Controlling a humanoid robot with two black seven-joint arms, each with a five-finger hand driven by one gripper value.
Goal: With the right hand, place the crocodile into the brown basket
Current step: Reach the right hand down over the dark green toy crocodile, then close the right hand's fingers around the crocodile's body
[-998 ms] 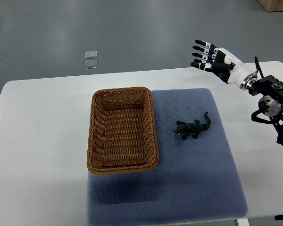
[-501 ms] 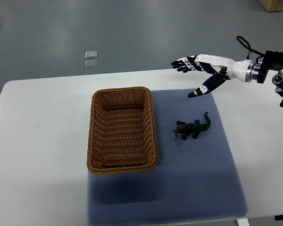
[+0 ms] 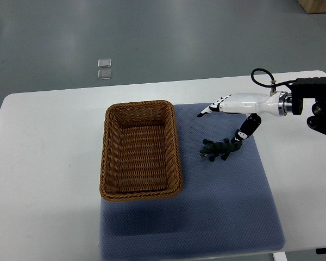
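A small dark green toy crocodile (image 3: pixel 218 149) lies on the blue mat (image 3: pixel 228 196), head toward the basket. The brown wicker basket (image 3: pixel 109 155) stands to its left, holding nothing. My right hand (image 3: pixel 221 120) reaches in from the right edge, just above and beyond the crocodile. Its fingers (image 3: pixel 213 107) stretch out toward the basket while the thumb (image 3: pixel 245 130) hangs down over the crocodile's tail. The hand is open and grips nothing. The left arm does not show.
The white table (image 3: pixel 49 163) carries the mat and basket. Two small clear squares (image 3: pixel 104 68) lie on the grey floor beyond the table's far edge. A black cable loops above my right wrist (image 3: pixel 262 76).
My right hand has swung down and left from above the table's far edge to just over the crocodile, turning palm down. The crocodile and basket have not moved.
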